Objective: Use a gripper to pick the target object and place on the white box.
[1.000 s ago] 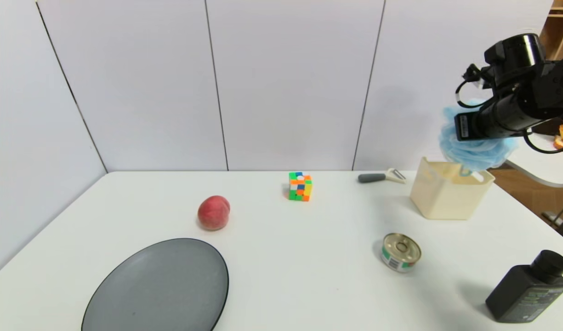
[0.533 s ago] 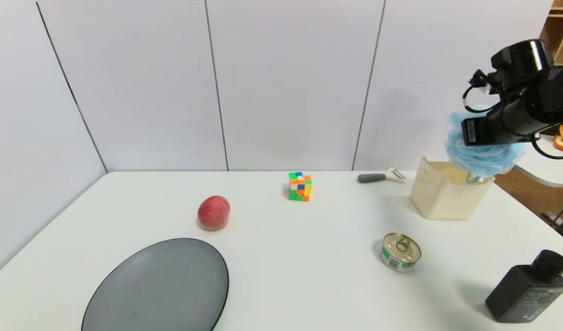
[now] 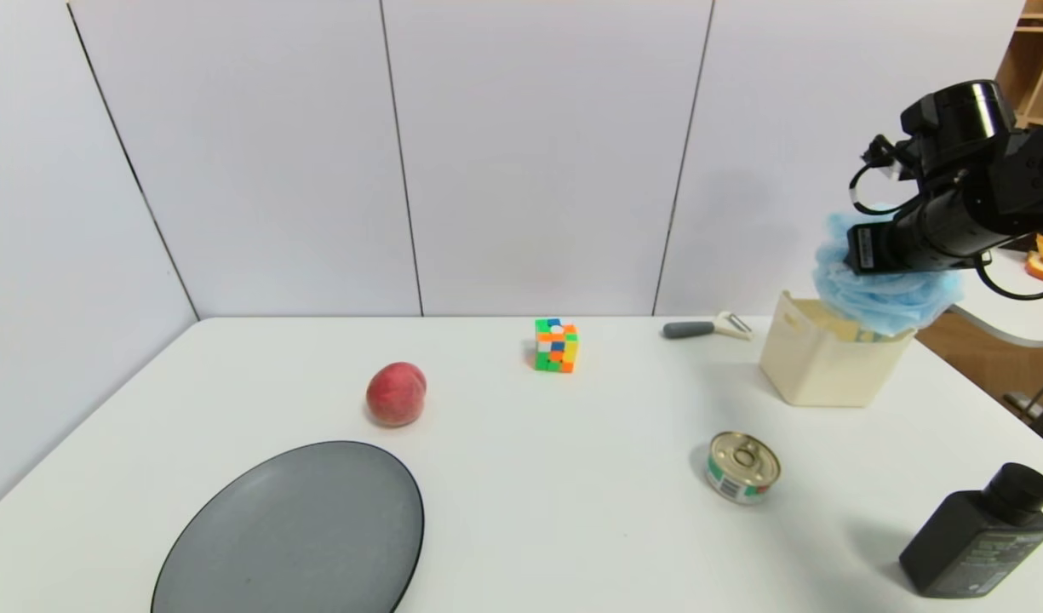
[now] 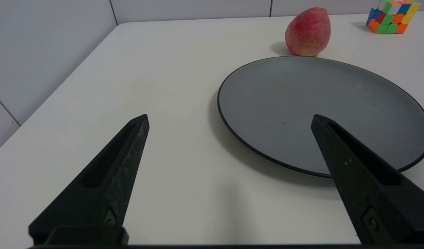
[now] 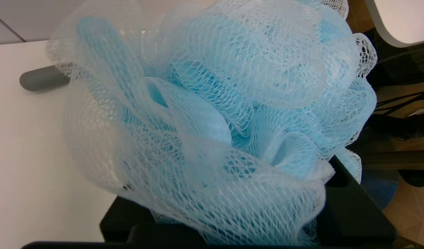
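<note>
The light-blue mesh pouf (image 3: pixel 883 294) hangs at the far right, its underside at the rim of the cream-white box (image 3: pixel 815 375). My right gripper (image 3: pixel 855 260) reaches in from the right and is opening to let go of the pouf. In the right wrist view the pouf (image 5: pixel 215 114) fills the space between the black jaws and hides the box. My left gripper (image 4: pixel 229 119) is out of the head view. It hovers open and empty over the table's near left, beside the grey plate (image 4: pixel 322 103).
A red peach (image 3: pixel 396 393), puzzle cube (image 3: pixel 556 345), grey-handled peeler (image 3: pixel 707 327), tin can (image 3: pixel 742 467), black pump bottle (image 3: pixel 977 532) and grey plate (image 3: pixel 295 532) lie on the white table. A second white table (image 3: pixel 1006 319) stands beyond the right edge.
The right gripper with the pouf swung slightly right, then came back left and lower, bringing the pouf down onto the box's rim, and its jaws began to open. Nothing else has moved.
</note>
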Available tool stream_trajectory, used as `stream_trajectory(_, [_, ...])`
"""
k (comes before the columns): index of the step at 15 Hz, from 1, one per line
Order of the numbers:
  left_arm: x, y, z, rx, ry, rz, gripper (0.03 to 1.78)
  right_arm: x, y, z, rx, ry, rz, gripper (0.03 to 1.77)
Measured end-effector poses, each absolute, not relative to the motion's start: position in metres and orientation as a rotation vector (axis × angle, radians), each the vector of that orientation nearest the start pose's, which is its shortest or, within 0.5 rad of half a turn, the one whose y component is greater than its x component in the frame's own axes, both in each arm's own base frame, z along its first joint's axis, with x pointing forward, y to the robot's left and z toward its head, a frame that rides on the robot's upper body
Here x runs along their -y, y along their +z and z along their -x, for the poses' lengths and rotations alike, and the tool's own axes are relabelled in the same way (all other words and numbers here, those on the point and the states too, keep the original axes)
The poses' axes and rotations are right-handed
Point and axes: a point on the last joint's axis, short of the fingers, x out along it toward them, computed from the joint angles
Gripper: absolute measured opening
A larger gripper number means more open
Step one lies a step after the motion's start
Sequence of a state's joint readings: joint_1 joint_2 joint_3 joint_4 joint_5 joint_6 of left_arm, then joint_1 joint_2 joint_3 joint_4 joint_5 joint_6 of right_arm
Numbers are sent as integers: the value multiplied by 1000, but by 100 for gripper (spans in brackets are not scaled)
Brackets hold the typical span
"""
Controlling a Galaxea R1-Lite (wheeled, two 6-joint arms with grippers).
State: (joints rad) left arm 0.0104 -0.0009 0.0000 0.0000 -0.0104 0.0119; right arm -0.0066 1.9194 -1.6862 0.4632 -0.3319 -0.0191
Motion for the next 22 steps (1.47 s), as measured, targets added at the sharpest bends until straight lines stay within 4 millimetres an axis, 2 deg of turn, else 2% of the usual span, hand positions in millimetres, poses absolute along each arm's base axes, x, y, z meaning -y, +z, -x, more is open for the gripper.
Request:
stream_trajectory(5, [0,75,23,1,0,-12,169,9,249,-368,-696,-319,131,136])
stream_trajectory(11, [0,75,23,1,0,-12,169,10,255,-365,-679,-323,137,154])
stream_trajectory(13, [0,75,23,1,0,-12,169,8,270,-359,-629,-316,135,158])
stream_trajectory(16, [0,75,23,1,0,-12,169,-5,308,-343,-473,-276,114,162])
stream_trajectory(19, [0,75,23,1,0,-12,169,-22,347,-307,-332,-215,99,165])
stream_trajectory(22, [0,75,23,1,0,-12,169,-32,381,-257,-204,-149,87,167])
